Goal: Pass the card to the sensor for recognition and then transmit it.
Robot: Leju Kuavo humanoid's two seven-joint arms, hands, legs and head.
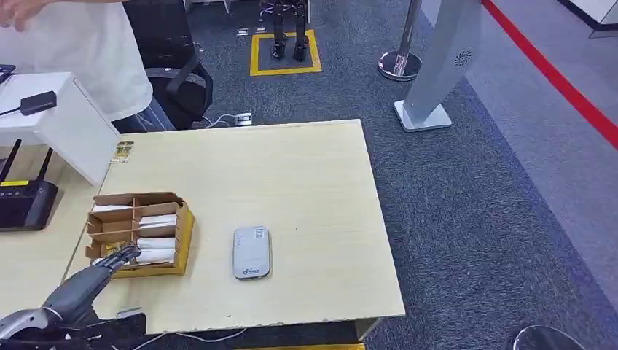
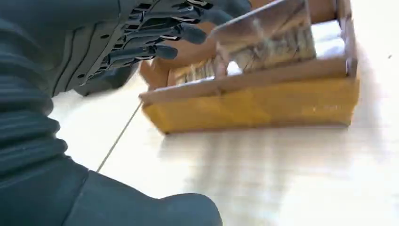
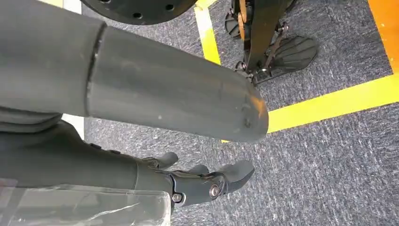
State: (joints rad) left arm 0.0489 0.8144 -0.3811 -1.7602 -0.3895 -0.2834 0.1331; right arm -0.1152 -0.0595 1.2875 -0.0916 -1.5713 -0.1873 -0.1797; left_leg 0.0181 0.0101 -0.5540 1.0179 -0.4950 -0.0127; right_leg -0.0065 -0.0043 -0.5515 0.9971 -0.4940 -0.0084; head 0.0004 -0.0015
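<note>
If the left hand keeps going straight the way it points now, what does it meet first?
Most likely the compartmented cardboard card box: the left hand reaches over its near edge, fingers at a card standing inside. Whether they already touch it is unclear.

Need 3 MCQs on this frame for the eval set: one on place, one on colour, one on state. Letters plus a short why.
1. Where does the grey card reader lie?
A. in the cardboard box
B. on the table, apart from the box and on its right in the head view
C. on the carpet

2. What colour is the outer wall of the card box?
A. yellow
B. blue
C. red

3. What is the left hand doing?
A. hanging beside the body
B. pressing on the reader
C. reaching into the box, fingers at a card

Key: 1 B, bare table shows between reader and box. 2 A, the left wrist view shows a yellow wall. 3 C, fingers meet the card at the box; whether it is gripped is unclear.
</note>
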